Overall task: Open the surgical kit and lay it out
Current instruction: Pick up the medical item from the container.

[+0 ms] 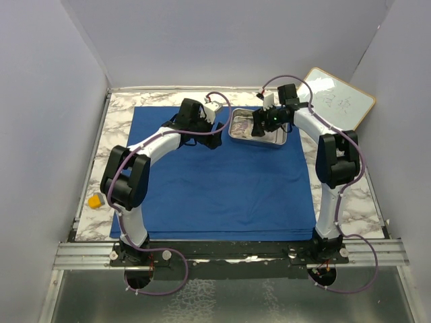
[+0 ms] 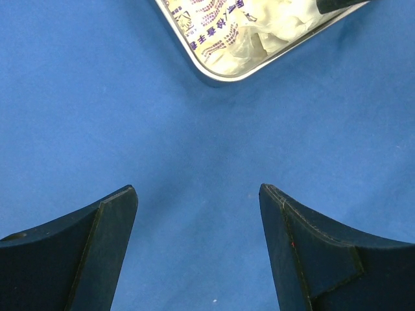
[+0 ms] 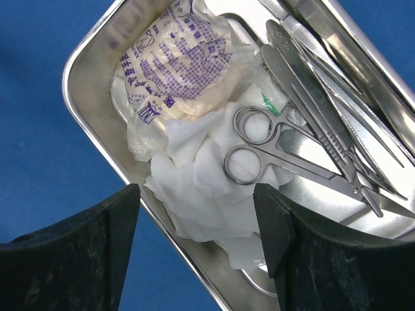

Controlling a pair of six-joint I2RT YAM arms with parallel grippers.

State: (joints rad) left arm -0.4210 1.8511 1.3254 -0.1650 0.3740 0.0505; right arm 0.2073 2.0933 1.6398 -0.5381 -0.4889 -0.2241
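Right hand (image 3: 196, 194) hangs partly open, empty, directly over gauze (image 3: 194, 175) in the steel tray (image 3: 81, 97), scissors (image 3: 305, 163) just beyond. Left hand (image 2: 198, 194), open and empty, hovers beside it.

Steel tray (image 3: 85, 97) of scissors (image 3: 305, 168), gauze (image 3: 201, 194), printed packet (image 3: 172, 71) on flat blue cloth (image 1: 222, 192).

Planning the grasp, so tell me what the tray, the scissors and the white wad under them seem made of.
Tray: polished metal, probably steel, with blurred reflections on its wall. Scissors: bright metal too, glinting rings. White wad: soft gauze-like fabric, matte, crumpled.
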